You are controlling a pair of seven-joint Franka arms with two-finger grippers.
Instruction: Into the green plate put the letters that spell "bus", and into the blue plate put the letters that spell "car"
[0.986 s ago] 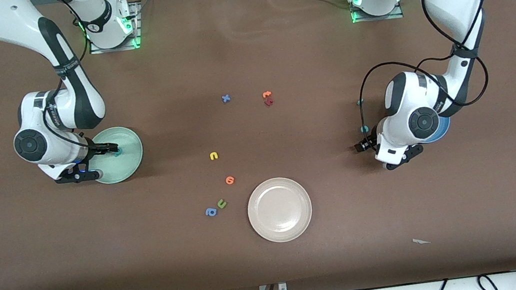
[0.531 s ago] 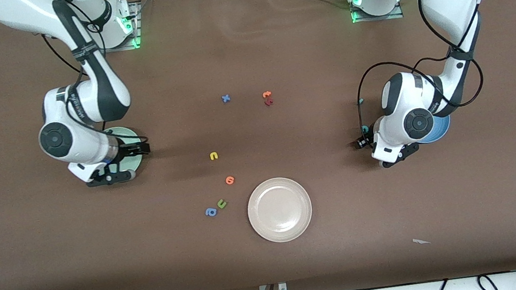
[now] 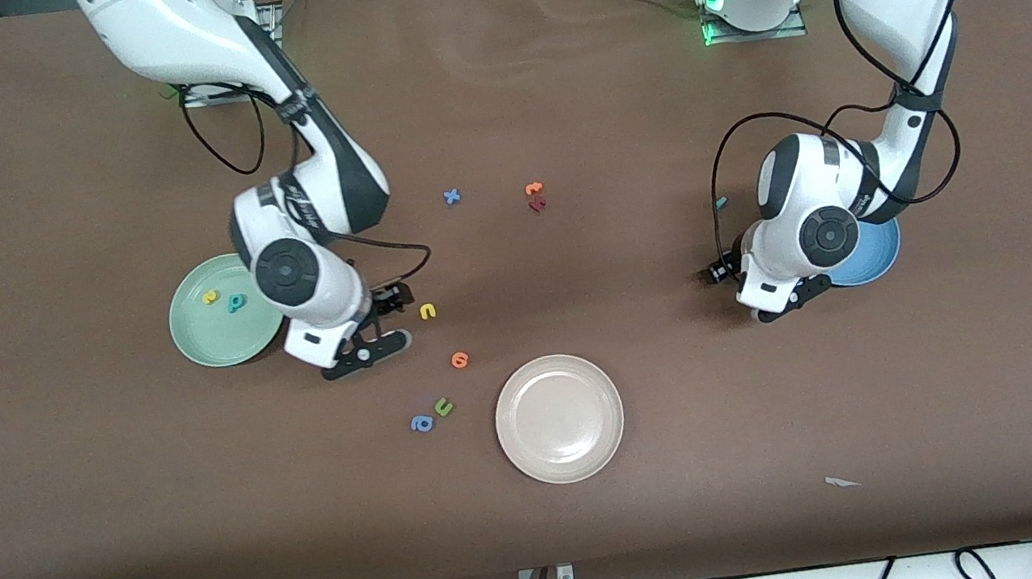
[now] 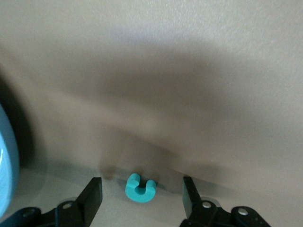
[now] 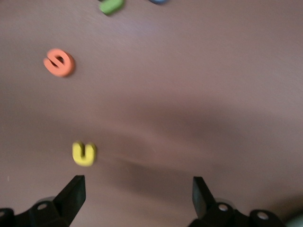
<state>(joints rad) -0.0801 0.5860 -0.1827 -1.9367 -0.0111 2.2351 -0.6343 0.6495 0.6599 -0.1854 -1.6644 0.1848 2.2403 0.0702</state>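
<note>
Green plate: the round pale mint-green plate (image 3: 201,334) lies toward the right arm's end of the table from the round cream-white plate (image 3: 559,418); a yellow foam letter (image 3: 211,297) and a cyan foam letter (image 3: 235,303) lie in it.
Right gripper: the right gripper (image 3: 395,298) hangs between the green plate and the cream-white plate, fingers spread wide with nothing between them.
Yellow u: the small yellow foam "u" (image 3: 427,312) lies on the brown table (image 3: 612,539) just beside the right gripper.
Strays: an orange letter (image 3: 459,360), a green "u" (image 3: 443,407) and a blue "a" (image 3: 421,424) lie near the cream-white plate.
Left gripper: the left gripper (image 4: 142,195) is low over the table, fingers parted on either side of the cyan foam "c" (image 4: 140,187), not touching it.
Blue plate: the round medium-blue plate (image 3: 875,254), toward the left arm's end, is partly hidden by the left arm.
</note>
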